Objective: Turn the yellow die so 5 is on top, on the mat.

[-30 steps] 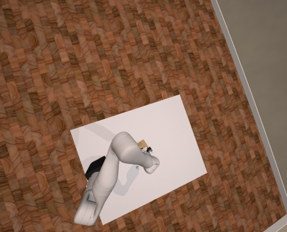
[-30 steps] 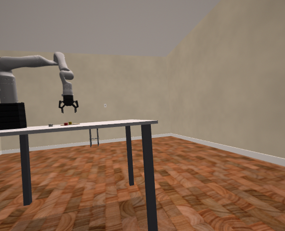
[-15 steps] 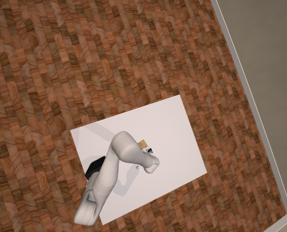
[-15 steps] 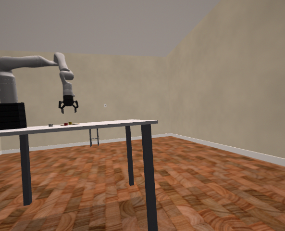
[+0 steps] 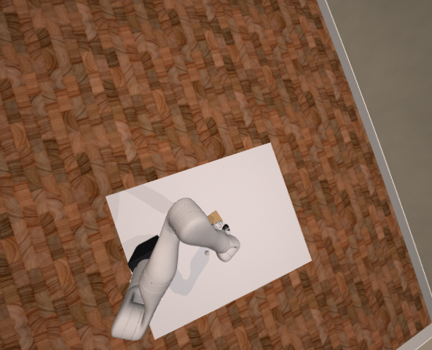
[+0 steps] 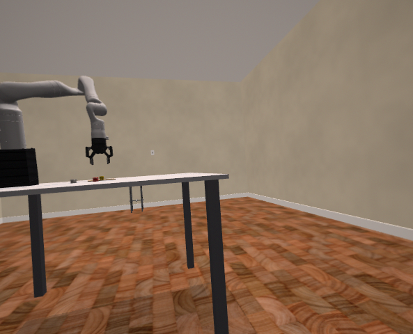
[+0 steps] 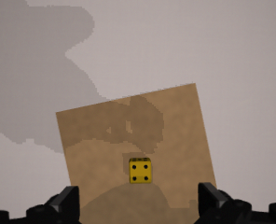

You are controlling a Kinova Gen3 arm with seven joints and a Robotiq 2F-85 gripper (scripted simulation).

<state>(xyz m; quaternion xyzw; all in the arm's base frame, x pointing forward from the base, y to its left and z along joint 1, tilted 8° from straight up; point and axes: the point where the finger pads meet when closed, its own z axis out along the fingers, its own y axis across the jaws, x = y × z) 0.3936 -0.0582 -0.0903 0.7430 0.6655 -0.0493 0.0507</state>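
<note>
The yellow die lies flat on the tan mat, near its lower middle in the wrist view, with four black pips on top. My gripper is open and empty. It points straight down and hangs well above the die, with one fingertip on each side of it in the wrist view. In the top view the arm hides the die and most of the mat.
A red die lies just left of the yellow one. A small pale die lies off the mat, nearer the black robot base. All stand on the white table.
</note>
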